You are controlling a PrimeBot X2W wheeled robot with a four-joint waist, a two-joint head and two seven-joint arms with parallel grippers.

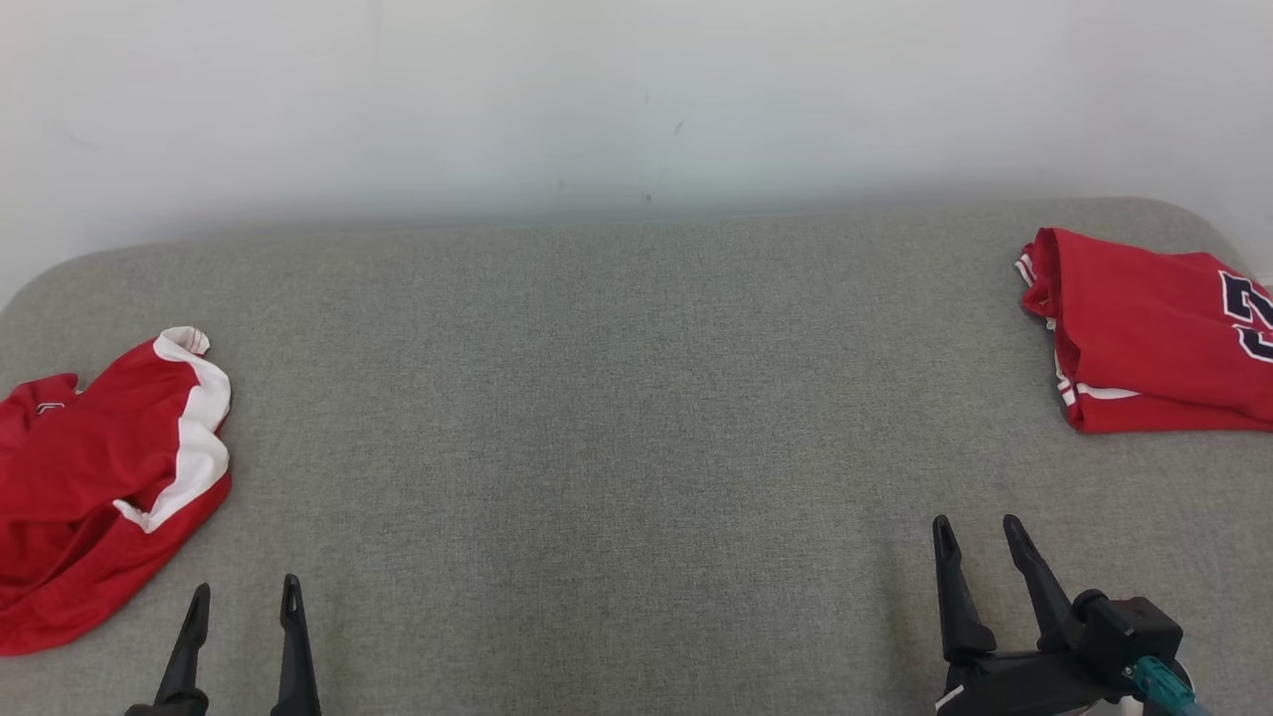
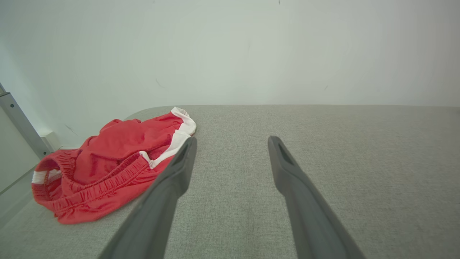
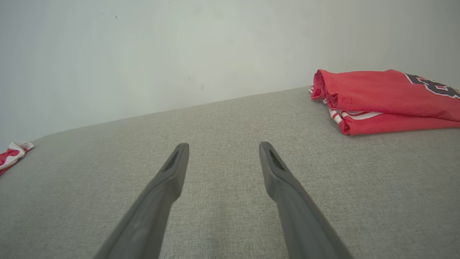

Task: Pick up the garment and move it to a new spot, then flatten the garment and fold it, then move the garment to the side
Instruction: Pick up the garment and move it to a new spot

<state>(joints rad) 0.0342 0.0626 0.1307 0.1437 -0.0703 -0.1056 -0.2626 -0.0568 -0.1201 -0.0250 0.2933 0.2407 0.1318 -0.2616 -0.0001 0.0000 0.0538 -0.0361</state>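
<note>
A crumpled red garment with white side stripes and an elastic waistband (image 1: 99, 477) (image 2: 107, 165) lies at the left edge of the grey fabric surface (image 1: 617, 418). A corner of it peeks in at the left of the right wrist view (image 3: 12, 153). My left gripper (image 1: 244, 595) (image 2: 231, 142) is open at the lower left, just right of that garment and not touching it, with nothing between its fingers. My right gripper (image 1: 978, 532) (image 3: 222, 147) is open at the lower right above bare fabric, holding nothing.
A folded red jersey with dark numerals and white trim (image 1: 1154, 333) (image 3: 384, 100) rests at the far right. A pale wall (image 1: 636, 99) runs behind the surface. A metal post (image 2: 21, 124) stands beyond the left edge.
</note>
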